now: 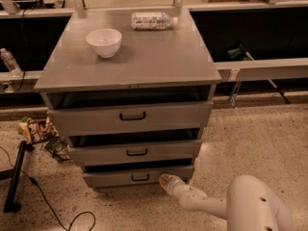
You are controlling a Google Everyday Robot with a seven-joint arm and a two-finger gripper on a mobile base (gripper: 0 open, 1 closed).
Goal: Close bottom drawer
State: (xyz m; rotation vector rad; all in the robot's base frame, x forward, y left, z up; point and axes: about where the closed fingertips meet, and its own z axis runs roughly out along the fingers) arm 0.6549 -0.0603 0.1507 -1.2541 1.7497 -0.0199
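The grey cabinet has three drawers, all standing slightly open. The bottom drawer (113,177) is the lowest, with a narrow grey front and a small black bar handle (140,177). A dark gap shows above its front panel. My gripper (167,181) sits low by the floor at the right part of that drawer front, right of the handle, touching or nearly touching the panel. My white arm (250,208) reaches in from the lower right.
A white bowl (104,42) and a lying plastic bottle (153,20) rest on the cabinet top. Snack bags (37,129) lie on the floor at the left, beside a black stand leg (14,176) and a cable (53,210). Speckled floor spreads to the right.
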